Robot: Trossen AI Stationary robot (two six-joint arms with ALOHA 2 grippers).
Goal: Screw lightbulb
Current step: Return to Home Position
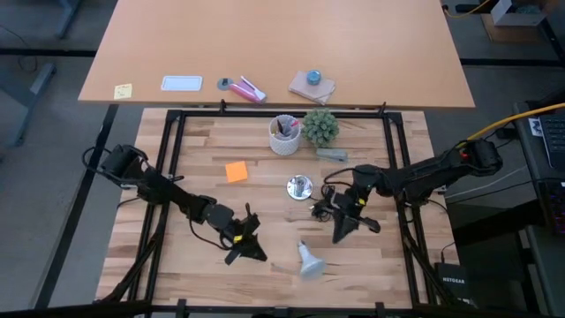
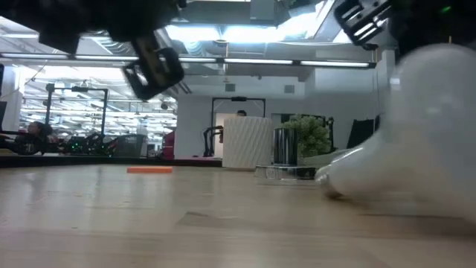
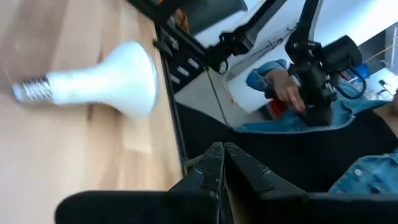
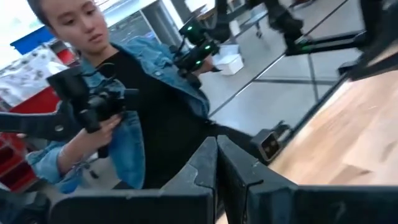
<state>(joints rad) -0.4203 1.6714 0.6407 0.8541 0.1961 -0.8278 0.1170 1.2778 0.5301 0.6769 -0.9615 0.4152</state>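
White and frosted, the lightbulb (image 1: pixel 309 260) lies on its side on the wooden table (image 1: pixel 203 159), close to the front edge. Its grey screw base points toward the middle of the table and its dome toward the edge. No gripper touches it.

The left gripper (image 1: pixel 247 249) hangs just beside the lightbulb, on its left side in the high view. In the left wrist view the two dark fingers (image 3: pixel 208 168) are pressed together and hold nothing, and the lightbulb (image 3: pixel 93 84) lies apart from them on the wood. The right gripper (image 1: pixel 342 231) is on the other side of the lightbulb, a little farther back, near the shiny metal socket disc (image 1: pixel 299 186). Its fingers (image 4: pixel 205 165) are also closed on each other and empty.

Behind the socket disc stand a white cup (image 1: pixel 284 135) with pens and a small green plant (image 1: pixel 321 126), side by side. A small grey bar (image 1: pixel 332 155) lies just before the plant. An orange note (image 1: pixel 236 171) lies to the left of the socket disc.

In the low view the lightbulb (image 2: pixel 416 126) fills the right part, with its base on the table.

Beyond the table edge, both wrist views show a person in a blue denim jacket (image 4: pixel 134 137) whose hands hold dark handles.
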